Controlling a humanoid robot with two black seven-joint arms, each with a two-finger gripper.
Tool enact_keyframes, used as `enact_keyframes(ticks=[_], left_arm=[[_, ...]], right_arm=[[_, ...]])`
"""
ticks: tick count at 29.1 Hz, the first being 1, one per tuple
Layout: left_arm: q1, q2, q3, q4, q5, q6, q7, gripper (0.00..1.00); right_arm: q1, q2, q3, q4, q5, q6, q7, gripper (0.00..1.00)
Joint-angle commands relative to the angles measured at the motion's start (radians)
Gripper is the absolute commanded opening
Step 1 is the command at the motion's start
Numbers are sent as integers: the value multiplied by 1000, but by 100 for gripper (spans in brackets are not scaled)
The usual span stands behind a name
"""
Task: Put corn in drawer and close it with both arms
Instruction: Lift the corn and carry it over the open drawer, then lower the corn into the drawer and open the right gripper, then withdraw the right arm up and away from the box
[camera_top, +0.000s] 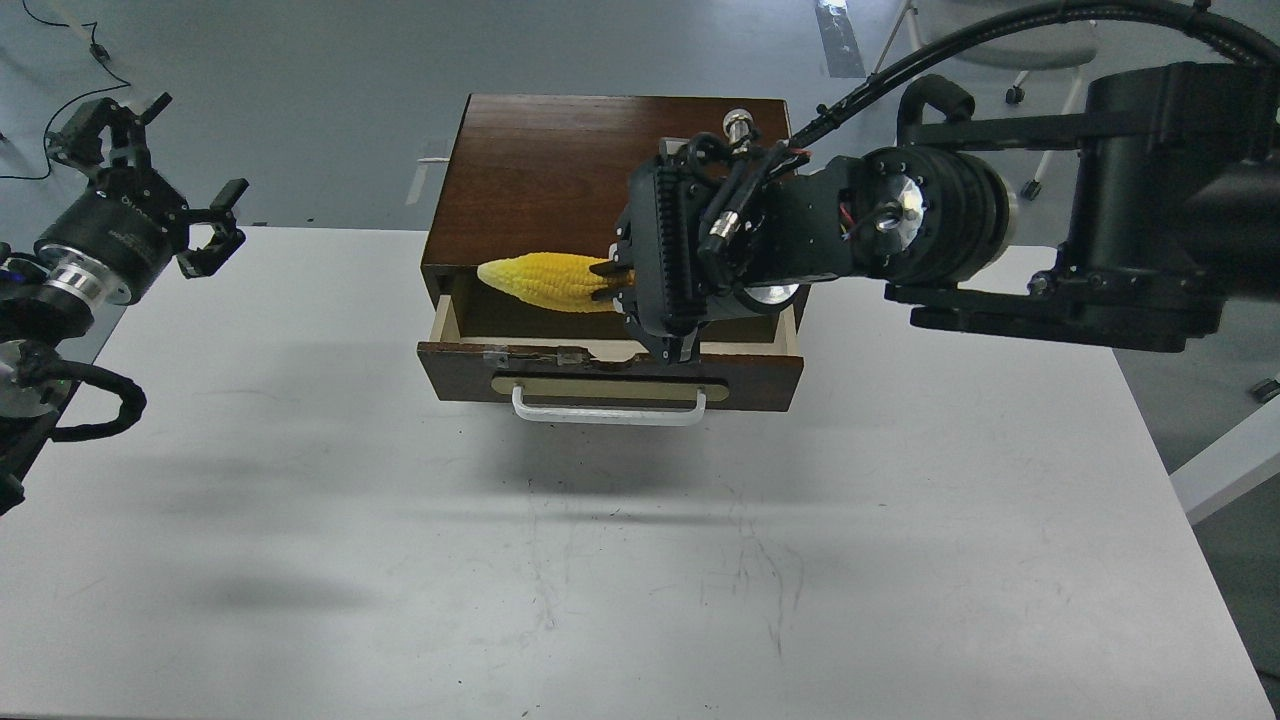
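Note:
The yellow corn (545, 281) lies roughly level above the open drawer's cavity, tapered end pointing left. My right gripper (612, 280) is shut on its right end, the arm reaching in from the right over the cabinet. The drawer (610, 372) is pulled out, with its dark brown front, white bar handle (604, 412) and chipped taped top edge. My left gripper (190, 205) is open and empty, held above the table's far left edge, well apart from the cabinet.
The dark brown cabinet (540, 170) stands at the back middle of the white table (640, 560). My right arm's bulky wrist (900, 235) covers the cabinet's right part. An office chair's legs (1020, 95) stand on the floor behind.

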Motion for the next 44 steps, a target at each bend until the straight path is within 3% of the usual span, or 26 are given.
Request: enact_keyframes(ticks=[1,6,11,15,22,29,31,34,36,38,42,44], left_arm=[[0,2,-1,0,1,0,-13,98],[0,2,1,8,1,0,-12,98],[0,2,1,11,1,0,-12,98],[0,2,1,11,1,0,3,98],[0,-1,-1,12,-1,0,17,98],[-6,6,-4,26,-5,0,-7,98],[-9,9,-15,26,-5,0,-32,98],[-20,17,-18,23,4,0,-70,98],[-28,28,-13,22,9,0,-70,97],[-44,22,-15,22,45,0,-73,94],[-113,6,-16,25,119,0,-112,80],[-135,8,-12,26,140,0,-112,70]], right_arm=[[-22,9,-4,-10,0,0,1,16],[-31,10,-4,-19,0,0,1,25],[-31,12,-1,-33,0,0,-1,46],[-29,18,1,-33,0,0,-1,56],[-28,20,1,-44,0,0,-2,62],[-13,49,71,-145,71,0,-1,66],[-13,49,114,-200,124,0,-2,68],[-14,31,160,-266,189,0,-2,75],[-16,17,170,-286,216,0,-4,83],[-20,-25,176,-320,255,0,-5,91],[-45,-94,209,-424,463,3,-5,96],[-57,-101,209,-478,534,3,-8,97]])
